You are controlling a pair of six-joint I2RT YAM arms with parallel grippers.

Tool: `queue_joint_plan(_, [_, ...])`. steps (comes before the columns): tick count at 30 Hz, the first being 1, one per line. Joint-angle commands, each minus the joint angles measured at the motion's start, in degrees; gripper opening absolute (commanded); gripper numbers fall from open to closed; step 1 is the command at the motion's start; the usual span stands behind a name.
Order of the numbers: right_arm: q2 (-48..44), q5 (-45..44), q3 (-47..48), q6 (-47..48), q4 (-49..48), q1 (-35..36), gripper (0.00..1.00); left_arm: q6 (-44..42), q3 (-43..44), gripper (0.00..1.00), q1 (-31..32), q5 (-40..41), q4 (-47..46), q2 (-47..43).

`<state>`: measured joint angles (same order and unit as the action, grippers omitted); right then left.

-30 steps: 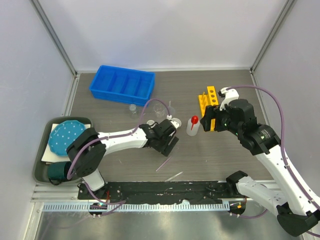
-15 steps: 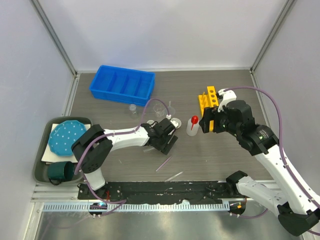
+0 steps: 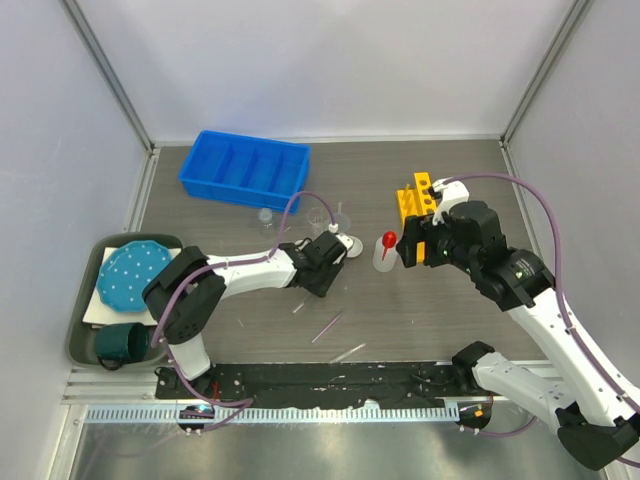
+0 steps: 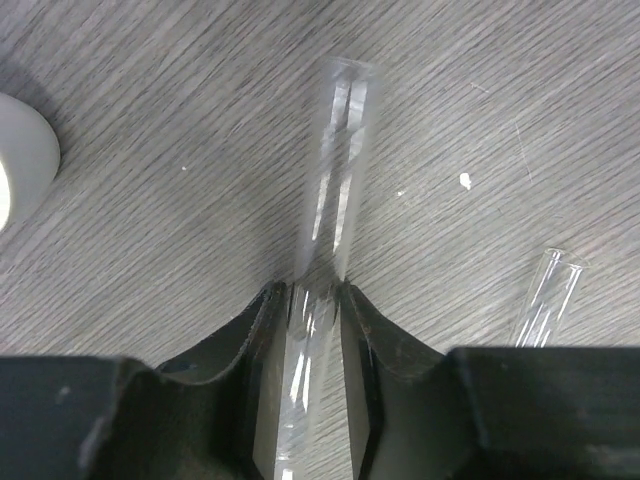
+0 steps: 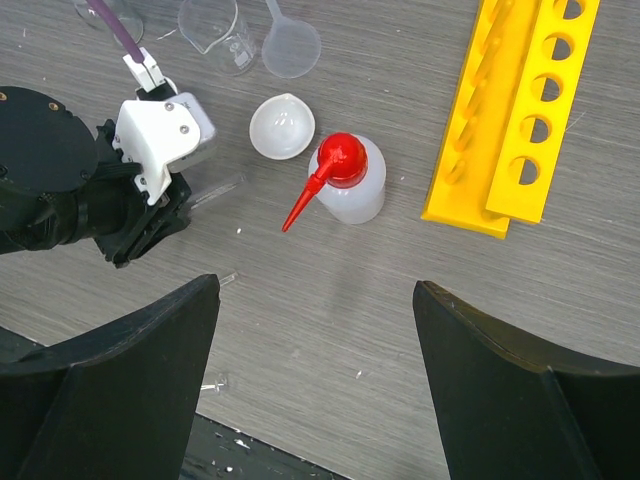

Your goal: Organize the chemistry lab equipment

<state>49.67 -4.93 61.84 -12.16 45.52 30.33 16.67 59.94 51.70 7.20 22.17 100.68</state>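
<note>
My left gripper (image 4: pixel 312 300) is shut on a thin clear tube (image 4: pixel 335 200) that sticks out past its fingertips, low over the table. In the top view this gripper (image 3: pixel 325 265) is just left of the white round dish (image 3: pixel 350 243). A second tube (image 4: pixel 545 295) lies to its right. My right gripper (image 5: pixel 315 300) is open and empty, above the table near the red-capped squeeze bottle (image 5: pixel 345 180). The yellow holed rack (image 5: pixel 515 110) lies at the right. A beaker (image 5: pixel 215 30) and the funnel (image 5: pixel 290 45) stand beyond the dish (image 5: pixel 282 127).
A blue divided bin (image 3: pixel 245 168) sits at the back left. A grey tray (image 3: pixel 85 300) at the left holds the teal dotted plate (image 3: pixel 135 272) and the dark teal mug (image 3: pixel 118 343). Loose tubes (image 3: pixel 327 327) lie near the front edge. A small vial (image 3: pixel 265 216) stands by the bin.
My left gripper has moved away from the front edge and a little left, toward the white dish. My right gripper has shifted slightly left, still open.
</note>
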Motion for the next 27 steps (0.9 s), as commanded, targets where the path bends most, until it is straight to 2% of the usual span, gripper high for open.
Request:
queue_joint_plan(1, [0.34, -0.96, 0.47, 0.47, -1.57, 0.61, 0.84, -0.84, -0.53, 0.28, -0.37, 1.49, 0.59, 2.58])
queue_joint_plan(7, [0.34, -1.66, 0.29, 0.3, -1.48, 0.88, 0.84, -1.37, -0.35, 0.09, -0.29, 2.64, 1.99, 1.89])
queue_joint_plan(8, [0.43, -1.84, 0.29, 0.12, -1.4, 1.05, 0.84, -1.37, -0.27, 0.0, -0.29, 2.82, 2.26, 1.28])
queue_joint_plan(17, [-0.1, -1.84, 0.82, -1.46, 0.8, 1.05, 0.84, -0.85, 2.28, 0.0, 1.47, 2.91, 8.67, -7.51])
queue_joint_plan(21, [-1.94, 0.7, 1.17, -3.3, 2.11, 1.05, 0.83, -1.02, 4.12, 0.0, 1.65, -2.71, 9.82, -15.67])
queue_joint_plan(24, [-2.82, 2.72, 3.01, -4.19, 4.31, 0.96, 0.82, -1.72, 5.62, 0.0, 2.26, -10.7, 10.43, -18.67])
queue_joint_plan(27, [-3.0, 9.22, 5.47, -3.04, 6.42, 1.05, 0.8, -2.86, 5.71, 0.0, 2.7, -16.59, 9.91, -22.98])
